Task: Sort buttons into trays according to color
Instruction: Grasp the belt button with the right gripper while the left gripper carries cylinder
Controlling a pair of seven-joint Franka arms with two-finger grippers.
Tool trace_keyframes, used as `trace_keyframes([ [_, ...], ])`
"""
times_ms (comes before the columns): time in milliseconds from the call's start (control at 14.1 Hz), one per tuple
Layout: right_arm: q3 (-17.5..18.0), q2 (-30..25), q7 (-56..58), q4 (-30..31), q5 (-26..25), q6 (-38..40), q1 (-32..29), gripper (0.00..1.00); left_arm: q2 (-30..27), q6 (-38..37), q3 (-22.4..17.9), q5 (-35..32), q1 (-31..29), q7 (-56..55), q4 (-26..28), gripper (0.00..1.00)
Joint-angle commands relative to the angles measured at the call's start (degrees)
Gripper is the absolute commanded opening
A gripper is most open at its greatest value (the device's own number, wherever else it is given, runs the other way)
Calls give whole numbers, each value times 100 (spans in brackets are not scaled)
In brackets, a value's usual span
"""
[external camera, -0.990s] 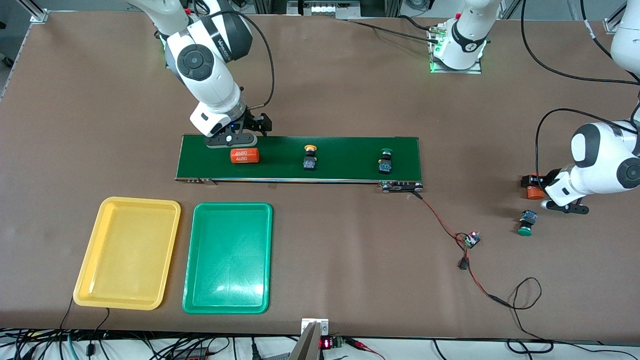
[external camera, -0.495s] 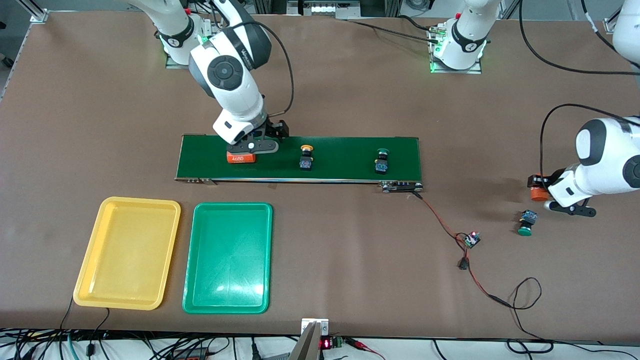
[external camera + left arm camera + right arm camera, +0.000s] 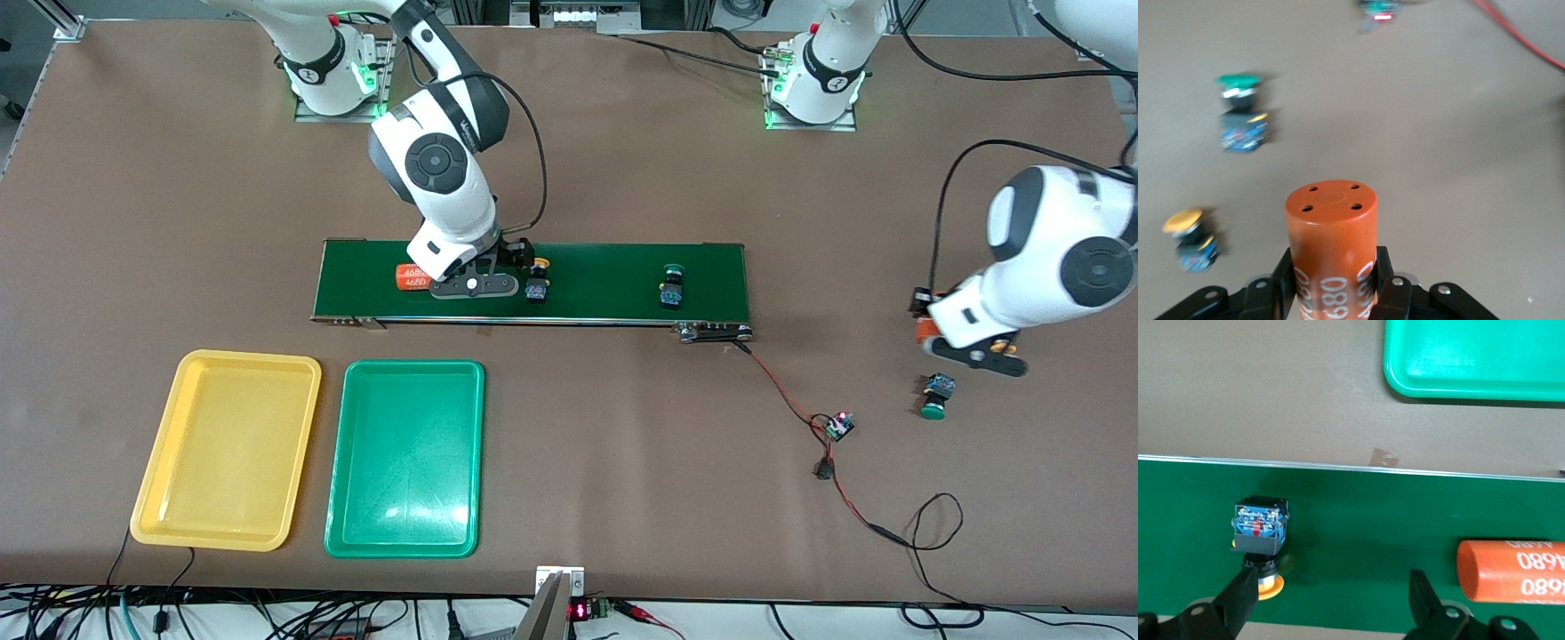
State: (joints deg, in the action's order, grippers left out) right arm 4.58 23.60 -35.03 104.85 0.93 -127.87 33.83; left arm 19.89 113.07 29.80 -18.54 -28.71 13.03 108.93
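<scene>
A robotics lab: two bolted-down arm bases [image 3: 811, 82], a small conveyor belt [image 3: 605, 284], loose wiring [image 3: 853, 511].

The conveyor belt [image 3: 605, 283] lies mid-table. On it, in 1 row from the right arm's end, lie a cylinder [image 3: 411, 276], button 1 [image 3: 537, 286] and button 2 [image 3: 671, 289]. At the belt's 7 o'clock, nearer the front camera, tray 1 [image 3: 226, 449] and tray 2 [image 3: 404, 458] lie side by side. At its 4 o'clock, button 3 [image 3: 935, 400] lies on the table [image 3: 622, 444].
</scene>
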Motion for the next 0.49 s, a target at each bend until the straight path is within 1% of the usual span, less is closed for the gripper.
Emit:
trace_keyframes([
  [0, -72, 162, -136, -149, -93, -88, 133, 100, -125, 4, 254, 123, 32, 1040, 277, 0],
  [212, -72, 267, -144, -193, -84, -194, 115, 100, -117, 22, 509, 123, 102, 1770, 286, 0],
  [424, -80, 495, -319, -412, -84, -194, 168, 100, -73, 57, 553, 149, 382, 2947, 295, 0],
])
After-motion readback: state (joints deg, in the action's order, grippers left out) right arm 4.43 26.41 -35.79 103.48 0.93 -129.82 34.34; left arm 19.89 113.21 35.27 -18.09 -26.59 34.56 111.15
